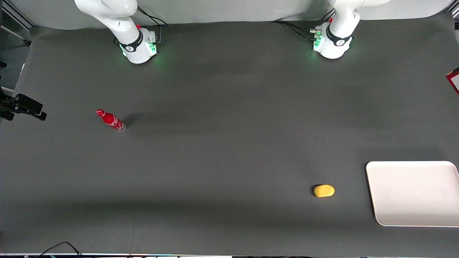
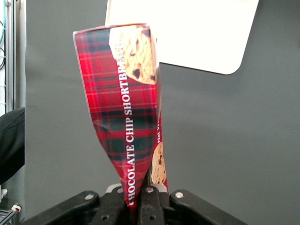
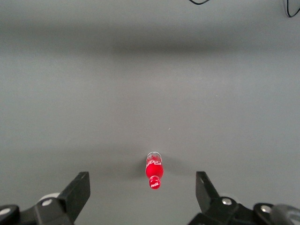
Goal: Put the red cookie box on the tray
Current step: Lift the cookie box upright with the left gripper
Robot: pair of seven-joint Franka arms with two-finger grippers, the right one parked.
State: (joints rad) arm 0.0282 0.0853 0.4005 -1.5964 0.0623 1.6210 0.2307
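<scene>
In the left wrist view my gripper is shut on the lower end of the red cookie box, a tartan box lettered "chocolate chip shortbread" with cookie pictures. The box is pinched thin between the fingers and hangs above the dark table. The off-white tray lies on the table farther out than the box's free end. In the front view only a red and white corner of the cookie box shows at the working arm's end of the table, farther from the camera than the tray. The gripper itself is out of that view.
A small yellow rounded object lies on the table beside the tray, toward the parked arm. A small red bottle stands toward the parked arm's end and also shows as a bottle in the right wrist view.
</scene>
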